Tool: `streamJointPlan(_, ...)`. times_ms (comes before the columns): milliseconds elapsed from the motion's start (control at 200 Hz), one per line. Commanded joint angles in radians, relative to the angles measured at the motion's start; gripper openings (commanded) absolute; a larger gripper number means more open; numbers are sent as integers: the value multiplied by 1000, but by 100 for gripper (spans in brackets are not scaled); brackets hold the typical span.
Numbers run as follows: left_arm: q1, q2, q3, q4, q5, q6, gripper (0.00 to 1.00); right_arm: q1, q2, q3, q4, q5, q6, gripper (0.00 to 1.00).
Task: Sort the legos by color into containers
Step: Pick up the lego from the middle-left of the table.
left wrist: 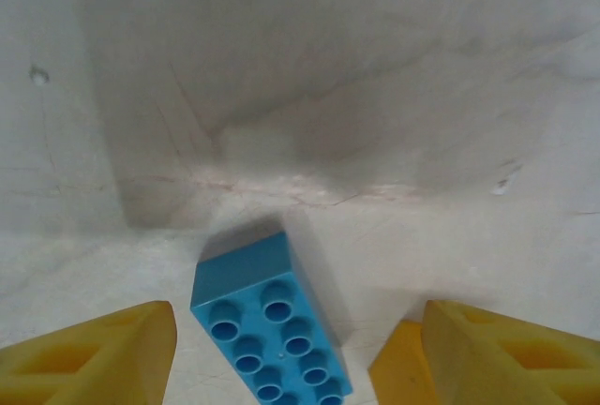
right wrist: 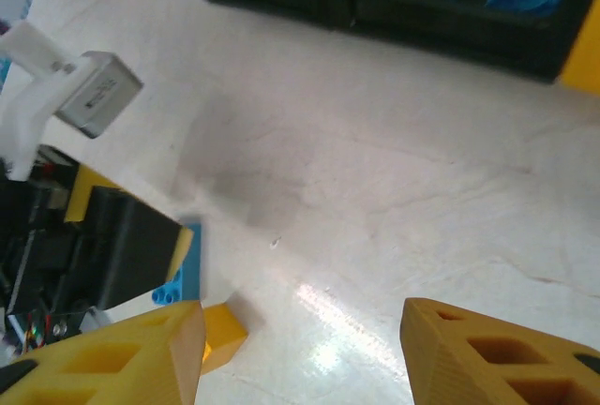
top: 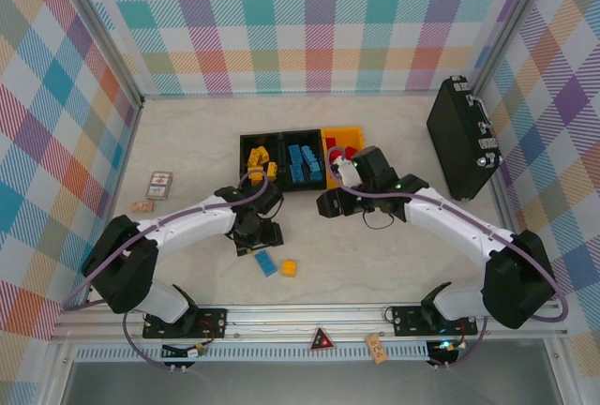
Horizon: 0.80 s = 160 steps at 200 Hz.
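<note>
Top view: the containers (top: 302,137) already hold most legos (top: 302,163), with yellow, blue and red kept apart; a blue brick (top: 266,263) and an orange brick (top: 289,268) lie loose on the surface (top: 394,264), so two seem left.

Left wrist: the left gripper (left wrist: 292,353) straddles the blue brick, jaws spread, not yet closed on it.

Right wrist: the right gripper (right wrist: 300,349) has its jaws spread and empty, with the orange brick nearby.
</note>
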Motion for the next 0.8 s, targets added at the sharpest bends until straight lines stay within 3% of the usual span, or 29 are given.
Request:
streamJointPlan(0,-28,25,-18,-61,-20,-59,71,2,-25,-28,52,-42,3,58)
streamJointPlan(160,-47,68,-38,-19,6,-77,68,1,-30,-21,50,-30,-5,58)
streamJointPlan(330,-54,105,-34,-11,1,-71,44,1,-36,-17,45,-18,-10,58)
streamJointPlan(500,-54,83,-1,-46,-58,-57,33,1,-47,-36,51,-14,3,58)
streamJointPlan(795,4,57,120,-99,-139,35,29,1,-86,-77,75,-48,32,58)
